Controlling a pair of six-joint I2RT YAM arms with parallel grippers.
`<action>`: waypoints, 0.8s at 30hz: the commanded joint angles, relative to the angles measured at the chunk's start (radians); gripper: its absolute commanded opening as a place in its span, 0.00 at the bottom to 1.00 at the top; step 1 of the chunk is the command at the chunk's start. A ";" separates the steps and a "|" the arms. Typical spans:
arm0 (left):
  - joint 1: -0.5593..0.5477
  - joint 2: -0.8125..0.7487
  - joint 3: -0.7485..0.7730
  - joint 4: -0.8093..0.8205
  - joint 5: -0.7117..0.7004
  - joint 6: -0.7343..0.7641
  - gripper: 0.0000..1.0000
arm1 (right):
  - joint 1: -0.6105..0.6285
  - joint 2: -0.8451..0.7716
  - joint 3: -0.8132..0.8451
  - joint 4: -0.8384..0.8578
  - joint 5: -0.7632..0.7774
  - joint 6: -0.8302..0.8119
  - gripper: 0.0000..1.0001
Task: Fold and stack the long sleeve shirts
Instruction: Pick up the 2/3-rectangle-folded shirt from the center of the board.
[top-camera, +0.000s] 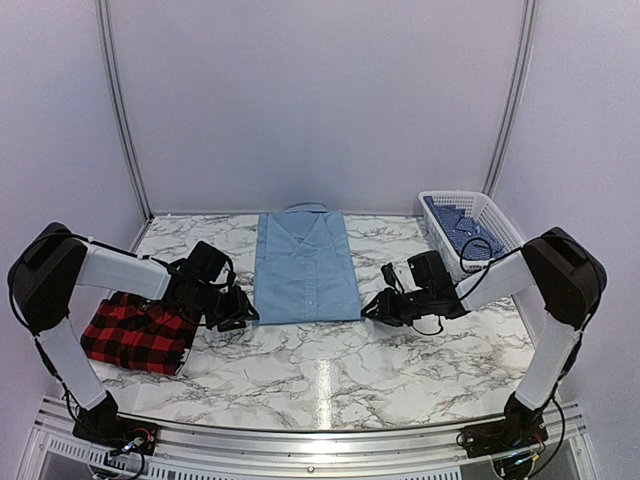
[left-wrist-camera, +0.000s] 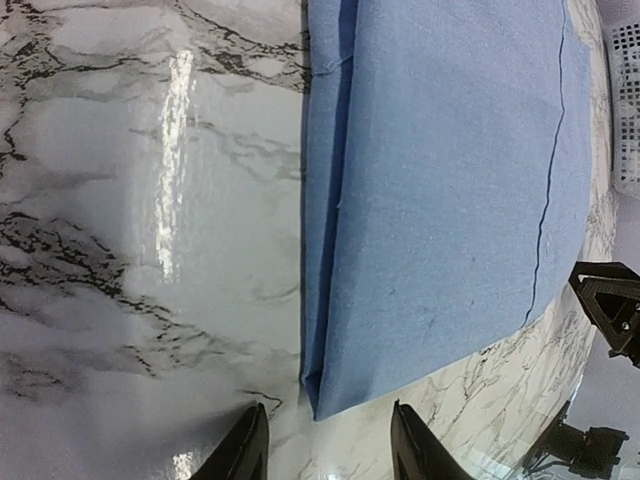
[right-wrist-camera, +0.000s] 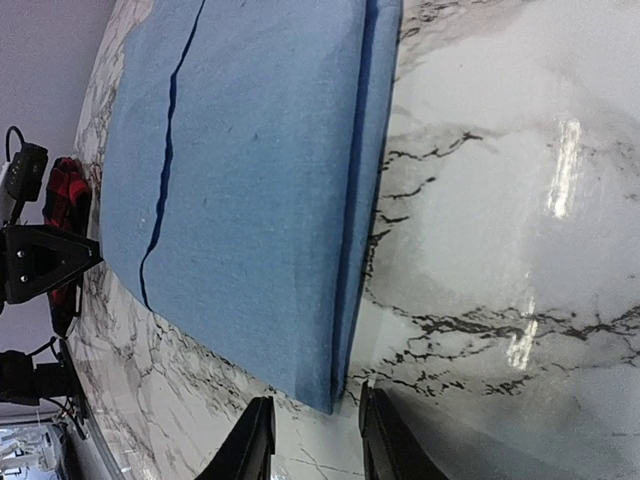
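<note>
A light blue long sleeve shirt (top-camera: 304, 266) lies flat in the middle of the marble table, sides folded in, collar at the far end. My left gripper (top-camera: 243, 312) sits low at its near left corner (left-wrist-camera: 322, 405), open, the corner just ahead of the fingertips (left-wrist-camera: 250, 440) with nothing held. On the other side my right gripper (top-camera: 372, 307) is at the near right corner (right-wrist-camera: 325, 400), open as well, its fingertips (right-wrist-camera: 258, 430) a little short of the cloth. A folded red-and-black plaid shirt (top-camera: 135, 333) rests at the near left, partly under the left arm.
A white plastic basket (top-camera: 472, 228) holding blue patterned cloth stands at the far right of the table (top-camera: 330, 370). Walls close in at the back and both sides. A metal rail runs along the near edge.
</note>
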 joint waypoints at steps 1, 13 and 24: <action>-0.016 0.052 0.015 -0.065 -0.029 0.003 0.42 | 0.018 0.032 0.024 -0.018 0.014 -0.009 0.30; -0.031 0.090 0.057 -0.071 -0.019 -0.030 0.30 | 0.021 0.054 0.024 0.018 -0.017 0.010 0.28; -0.031 0.077 0.053 -0.065 -0.010 -0.050 0.15 | 0.026 0.044 0.004 -0.006 -0.001 0.002 0.28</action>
